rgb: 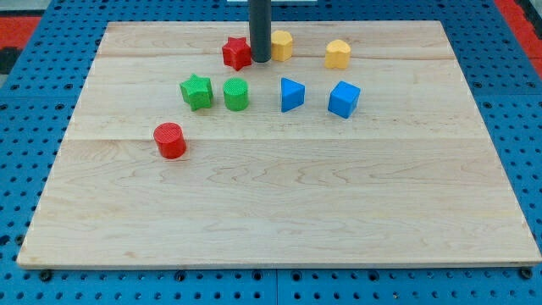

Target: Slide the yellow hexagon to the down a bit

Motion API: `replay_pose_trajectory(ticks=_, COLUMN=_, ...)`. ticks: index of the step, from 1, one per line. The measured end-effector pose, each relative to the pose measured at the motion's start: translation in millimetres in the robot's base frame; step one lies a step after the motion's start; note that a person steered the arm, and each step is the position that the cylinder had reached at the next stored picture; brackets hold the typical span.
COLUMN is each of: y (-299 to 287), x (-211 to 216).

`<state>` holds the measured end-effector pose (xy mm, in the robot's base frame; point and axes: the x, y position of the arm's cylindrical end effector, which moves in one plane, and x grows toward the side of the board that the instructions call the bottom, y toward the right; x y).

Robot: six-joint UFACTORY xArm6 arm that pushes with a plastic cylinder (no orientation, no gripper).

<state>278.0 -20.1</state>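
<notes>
My tip (260, 59) between ridged red star (236, 53) and yellow hexagon (282, 44).

You see a light wooden board (279, 212) lying on a blue floor full of little holes (25, 110).

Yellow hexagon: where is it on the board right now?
The yellow hexagon sits near the view's top, just right of centre, right beside my tip, with the red star on the tip's other side.

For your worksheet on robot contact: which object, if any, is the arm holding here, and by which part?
Nothing is held. My tip only pushes; it stands between the red star and the yellow hexagon.
</notes>
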Motion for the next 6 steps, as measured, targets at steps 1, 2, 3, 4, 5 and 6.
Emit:
replay_pose_trajectory(ticks=1, y=-22.4, x=-2.7)
replay_pose_trajectory(ticks=2, y=-20.3, x=-44.9)
replay_pose_trajectory(ticks=3, y=3.0, x=-63.7)
replay_pose_trajectory(ticks=4, y=37.6, x=-82.1)
replay_pose_trajectory(ticks=5, y=54.7, x=-80.3)
replay_pose_trajectory(ticks=6, y=20.0, x=-53.1)
